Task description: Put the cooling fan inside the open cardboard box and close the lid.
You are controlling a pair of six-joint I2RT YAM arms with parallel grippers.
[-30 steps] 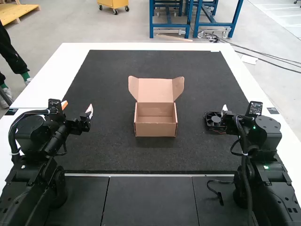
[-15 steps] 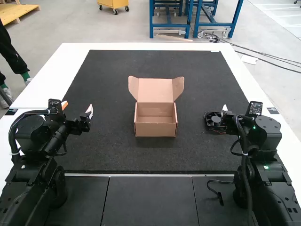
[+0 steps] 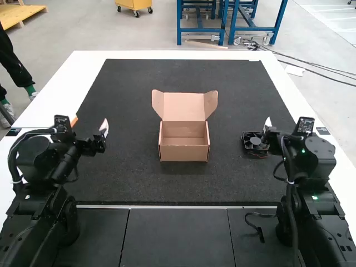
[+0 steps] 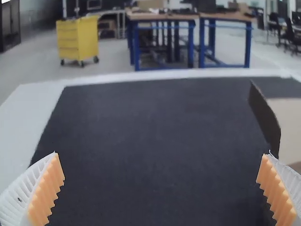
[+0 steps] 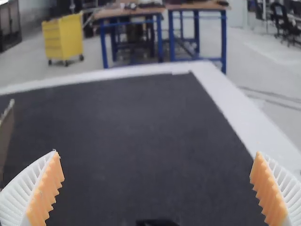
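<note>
Your cooling fan [image 3: 255,143] lies on the black mat [image 3: 128,100] at 3 o'clock from the open cardboard box [image 3: 184,139], lid up. Right gripper [image 5: 156,188] is right by the fan, jaws wide, empty. Left gripper [image 3: 90,127] is at 9 o'clock, jaws wide, empty.

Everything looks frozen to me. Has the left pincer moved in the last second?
Yes, slightly: the left pincer has shifted leftward, away from the cardboard box.
</note>
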